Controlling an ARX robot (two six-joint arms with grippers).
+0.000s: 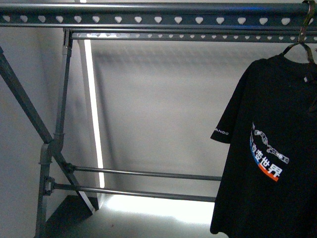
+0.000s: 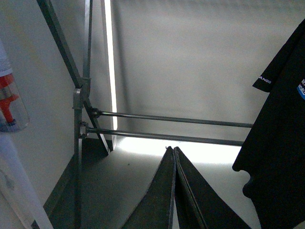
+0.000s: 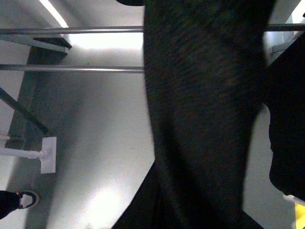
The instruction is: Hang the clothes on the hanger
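Note:
The black T-shirt (image 1: 277, 148) with a white, blue and orange print hangs on a small wire coat hanger (image 1: 301, 42) hooked at the right end of the dark grey rack's top rail (image 1: 148, 20), which is punched with heart-shaped holes. Neither gripper shows in the front view. In the left wrist view my left gripper (image 2: 172, 149) is shut and empty, pointing at the rack's lower bars (image 2: 171, 119), with the shirt's sleeve and side (image 2: 281, 143) beside it. In the right wrist view black shirt cloth (image 3: 205, 119) covers my right gripper, which is shut on it; its fingers are hidden.
The rack's crossed legs (image 1: 49, 139) stand at the left, with two low horizontal bars (image 1: 143, 173) across the middle. A pale wall lies behind, and a bright light strip (image 1: 94, 124) runs down it. A person's shoe (image 3: 24, 199) and a white stand base (image 3: 47, 155) are on the floor.

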